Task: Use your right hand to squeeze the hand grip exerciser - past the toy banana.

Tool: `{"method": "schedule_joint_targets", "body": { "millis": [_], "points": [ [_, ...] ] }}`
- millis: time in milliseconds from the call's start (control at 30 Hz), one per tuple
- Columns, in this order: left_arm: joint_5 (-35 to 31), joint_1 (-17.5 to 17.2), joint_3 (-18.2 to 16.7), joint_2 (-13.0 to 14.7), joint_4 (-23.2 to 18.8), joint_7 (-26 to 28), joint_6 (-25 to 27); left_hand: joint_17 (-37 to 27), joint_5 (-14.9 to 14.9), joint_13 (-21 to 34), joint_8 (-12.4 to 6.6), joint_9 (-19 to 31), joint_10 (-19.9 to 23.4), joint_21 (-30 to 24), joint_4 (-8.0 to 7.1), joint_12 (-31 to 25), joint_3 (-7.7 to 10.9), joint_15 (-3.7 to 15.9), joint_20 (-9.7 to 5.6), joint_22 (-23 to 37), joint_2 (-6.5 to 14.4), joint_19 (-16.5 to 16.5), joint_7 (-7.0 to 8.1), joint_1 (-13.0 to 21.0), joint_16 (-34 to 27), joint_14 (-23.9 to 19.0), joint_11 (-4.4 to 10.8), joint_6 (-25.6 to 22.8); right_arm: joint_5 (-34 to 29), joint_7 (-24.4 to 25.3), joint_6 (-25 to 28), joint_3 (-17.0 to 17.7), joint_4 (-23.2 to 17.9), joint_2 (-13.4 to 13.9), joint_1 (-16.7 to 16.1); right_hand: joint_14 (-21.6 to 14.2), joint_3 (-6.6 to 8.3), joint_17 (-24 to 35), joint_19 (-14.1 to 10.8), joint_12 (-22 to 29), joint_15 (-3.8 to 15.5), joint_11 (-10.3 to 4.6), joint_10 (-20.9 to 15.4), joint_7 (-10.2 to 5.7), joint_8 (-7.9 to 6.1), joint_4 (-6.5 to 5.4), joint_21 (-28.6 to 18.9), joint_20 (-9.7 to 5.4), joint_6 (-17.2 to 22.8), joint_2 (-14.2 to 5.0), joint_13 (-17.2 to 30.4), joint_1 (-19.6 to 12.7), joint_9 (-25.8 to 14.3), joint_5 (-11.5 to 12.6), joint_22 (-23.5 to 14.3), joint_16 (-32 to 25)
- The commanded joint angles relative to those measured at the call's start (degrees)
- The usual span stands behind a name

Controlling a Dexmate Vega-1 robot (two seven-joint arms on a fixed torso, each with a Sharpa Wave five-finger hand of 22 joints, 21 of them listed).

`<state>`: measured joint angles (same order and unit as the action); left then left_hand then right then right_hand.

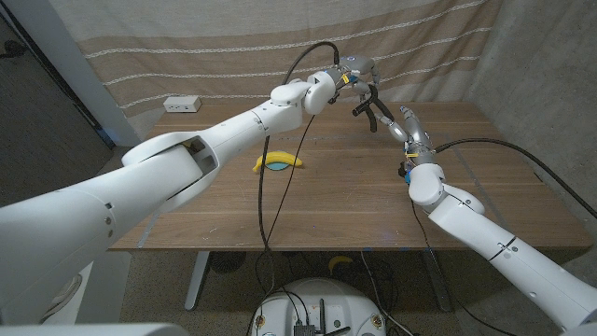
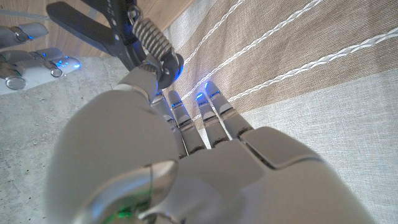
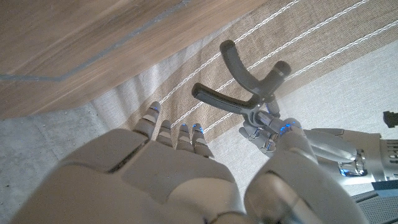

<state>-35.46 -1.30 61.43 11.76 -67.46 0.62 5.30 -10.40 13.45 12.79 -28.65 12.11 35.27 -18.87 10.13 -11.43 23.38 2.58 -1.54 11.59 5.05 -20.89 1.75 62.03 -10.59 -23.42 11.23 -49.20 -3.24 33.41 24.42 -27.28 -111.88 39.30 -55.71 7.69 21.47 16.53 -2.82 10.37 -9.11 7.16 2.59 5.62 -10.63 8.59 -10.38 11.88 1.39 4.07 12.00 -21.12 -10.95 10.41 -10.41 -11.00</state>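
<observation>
The black hand grip exerciser (image 1: 366,101) hangs in the air over the table's far right part, its handles pointing down. My left hand (image 1: 353,71) holds it by the spring end; the coil (image 2: 151,36) and the handles (image 2: 93,18) show past the left hand (image 2: 186,162). My right hand (image 1: 409,125) is raised just right of the handles, fingers apart, holding nothing. Past the right hand (image 3: 168,168) the two handles (image 3: 239,78) spread in a V, a short gap beyond its fingertips. The yellow toy banana (image 1: 280,163) lies on the table, nearer me than the exerciser.
A white box (image 1: 182,104) sits at the table's far left edge. A striped beige curtain (image 1: 233,47) hangs behind the wooden table (image 1: 336,205). Black cables (image 1: 264,201) hang from the left arm across the table's middle.
</observation>
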Motion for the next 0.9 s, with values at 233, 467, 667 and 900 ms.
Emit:
{"method": "schedule_joint_targets", "body": {
  "millis": [233, 467, 667, 900],
  "points": [
    [-0.3, 0.6, 0.8, -0.2, -4.1, -4.4, 5.1, 0.1, 0.3, 0.0, -10.93, 18.2, -0.1, -0.2, 0.05, -0.1, 0.56, 7.86, 0.29, 0.3, 0.0, 0.3, -2.76, -0.2, 0.1, 0.3, -0.16, -2.6, -5.2, 2.1, 2.2, -1.4, -0.9, -2.3, 0.8, 1.3, -0.49, 0.0, 1.8, 0.5, -0.59, 0.94, 0.5, 0.48, -0.44, -0.05, 0.3, 0.31, -0.3, 0.48, 0.0, -0.3, 0.0, 0.4, 0.1, 0.1],
    [0.7, 0.8, 0.5, -1.1, -4.2, -5.7, 6.8, 0.1, 0.3, 0.0, -10.99, 18.3, -0.1, -0.2, 0.05, -0.1, 0.66, 7.85, 0.38, 0.3, -0.1, 0.3, -2.96, -0.2, 0.0, 0.3, -0.18, -2.4, -5.7, 1.0, 4.2, -1.8, -1.5, -2.6, 1.2, 2.3, -0.73, -0.1, 3.3, 0.4, -0.61, 1.14, 1.6, 0.51, -0.30, -0.30, 0.3, 0.33, -0.8, 0.43, 0.0, -0.1, 0.0, 0.5, 0.1, 0.1],
    [2.1, 1.1, 0.2, -1.9, -3.9, -6.6, 8.4, 0.1, 0.4, 0.0, -11.08, 18.4, 0.1, -0.3, 0.05, -0.2, 0.78, 7.76, 0.44, 0.4, -0.2, 0.4, -3.13, -0.3, 0.0, 0.2, -0.21, -2.4, -6.4, 0.3, 5.8, -2.6, -1.5, -3.0, 2.1, 3.0, -0.84, -0.2, 4.0, 0.3, -0.91, 1.44, 2.4, 0.68, -0.24, -0.48, 0.3, 0.34, -1.2, 0.27, 0.0, 0.1, 0.0, 0.5, 0.1, 0.2],
    [3.8, 1.6, 0.0, -2.8, -3.4, -7.7, 10.2, 0.1, 0.5, 0.0, -11.18, 18.2, 0.2, -0.4, 0.08, -0.3, 1.00, 7.60, 0.49, 0.4, -0.2, 0.4, -3.28, -0.2, 0.0, 0.1, -0.20, -2.6, -7.4, -0.2, 8.9, -3.9, -0.9, -4.1, 3.9, 3.6, -1.02, -0.2, 4.8, 0.3, -0.83, 1.68, 3.1, 1.10, -0.31, -0.57, 0.3, 0.35, -1.2, 0.30, 0.0, 0.2, 0.0, 0.6, 0.1, 0.1]
  ]
}}
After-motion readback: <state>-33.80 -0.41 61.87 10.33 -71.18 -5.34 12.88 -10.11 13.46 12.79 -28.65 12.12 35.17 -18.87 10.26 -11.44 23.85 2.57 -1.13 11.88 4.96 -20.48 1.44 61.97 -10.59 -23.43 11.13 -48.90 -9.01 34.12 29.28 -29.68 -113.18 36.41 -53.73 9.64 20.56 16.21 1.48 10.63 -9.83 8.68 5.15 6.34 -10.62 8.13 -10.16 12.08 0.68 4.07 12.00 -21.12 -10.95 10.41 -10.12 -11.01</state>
